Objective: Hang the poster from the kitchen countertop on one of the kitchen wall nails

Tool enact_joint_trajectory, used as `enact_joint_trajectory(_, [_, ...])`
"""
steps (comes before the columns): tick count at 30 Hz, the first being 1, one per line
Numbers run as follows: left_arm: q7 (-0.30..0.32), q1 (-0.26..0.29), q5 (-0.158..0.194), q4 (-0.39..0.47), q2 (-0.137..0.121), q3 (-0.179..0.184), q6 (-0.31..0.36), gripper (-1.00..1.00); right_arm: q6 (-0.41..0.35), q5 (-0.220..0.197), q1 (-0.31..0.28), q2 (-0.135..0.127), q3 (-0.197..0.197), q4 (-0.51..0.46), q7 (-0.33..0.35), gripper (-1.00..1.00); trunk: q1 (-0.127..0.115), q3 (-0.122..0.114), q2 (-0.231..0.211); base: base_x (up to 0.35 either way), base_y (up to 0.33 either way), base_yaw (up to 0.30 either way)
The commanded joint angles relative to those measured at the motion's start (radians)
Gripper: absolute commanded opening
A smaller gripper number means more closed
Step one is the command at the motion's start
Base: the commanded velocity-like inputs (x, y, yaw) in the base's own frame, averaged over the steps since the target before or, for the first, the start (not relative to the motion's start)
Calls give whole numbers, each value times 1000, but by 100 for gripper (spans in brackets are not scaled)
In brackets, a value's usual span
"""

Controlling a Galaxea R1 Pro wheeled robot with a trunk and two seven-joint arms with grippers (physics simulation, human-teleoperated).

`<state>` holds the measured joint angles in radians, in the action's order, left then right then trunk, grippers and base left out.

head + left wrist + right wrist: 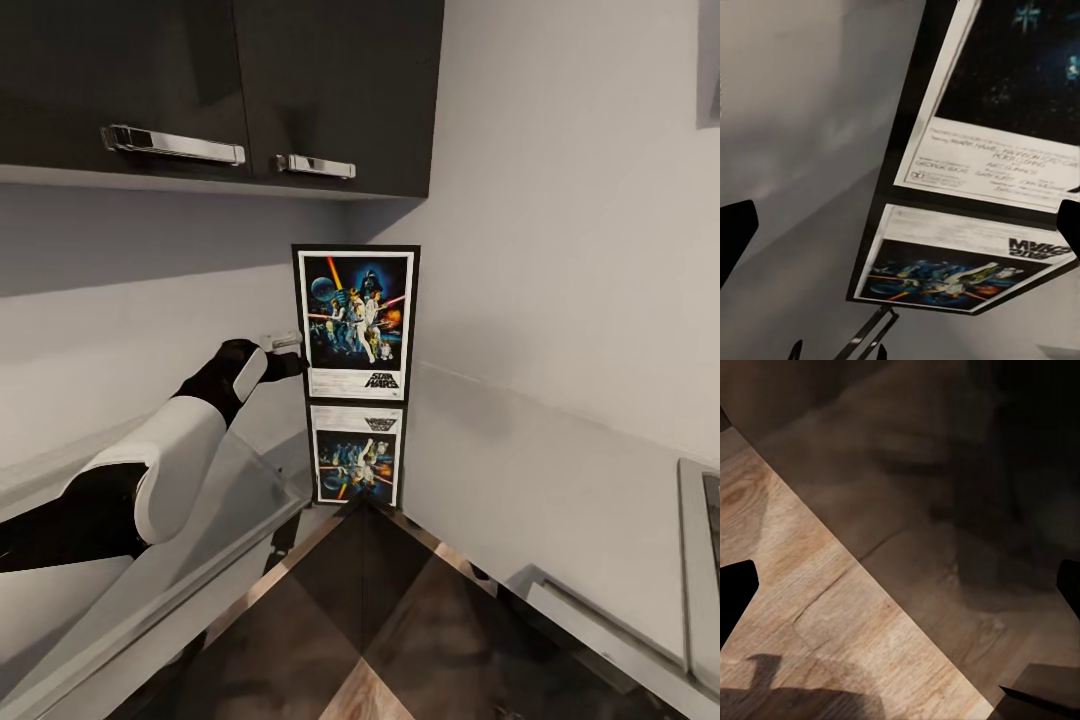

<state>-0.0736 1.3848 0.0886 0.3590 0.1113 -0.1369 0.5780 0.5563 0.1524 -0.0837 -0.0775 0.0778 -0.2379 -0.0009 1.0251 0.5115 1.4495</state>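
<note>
the poster point(997, 112) runs off the left wrist view's edge, so just its lower corner and credit lines show, the small print too blurred to read. in the head view the left pincer point(290, 352) sits at the poster's left edge, too small to tell if it touches. the right pincer's fingertips point(735, 592) show as dark, cropped shapes over blurred wooden floor point(817, 607).

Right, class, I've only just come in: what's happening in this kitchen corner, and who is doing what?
A two-armed robot is reaching its left arm toward the poster, which stands upright in the corner of the kitchen countertop, mirrored in the glossy surface. The left end effector is at the poster's left edge; its fingers look spread apart, so nothing is gripped yet. The right end effector, also open, points at wooden flooring. The poster has not been lifted.
</note>
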Motion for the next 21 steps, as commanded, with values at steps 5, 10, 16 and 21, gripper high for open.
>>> enact_joint_trajectory(5, [-8,0,10,4,1,-1,5,100,4,10,-1,1,8,1,1,100,0,1,1,0,0,0])
enact_joint_trajectory(10, [-7,0,11,21,1,7,10,100,3,12,-1,6,7,2,2,100,0,1,1,0,0,0])
enact_joint_trajectory(16, [-6,15,15,51,2,8,14,100,4,11,-1,11,-61,2,1,100,0,1,1,0,0,0])
enact_joint_trajectory(21, [-6,55,21,49,1,8,16,100,5,10,-1,11,-95,2,1,100,0,6,1,0,0,0])
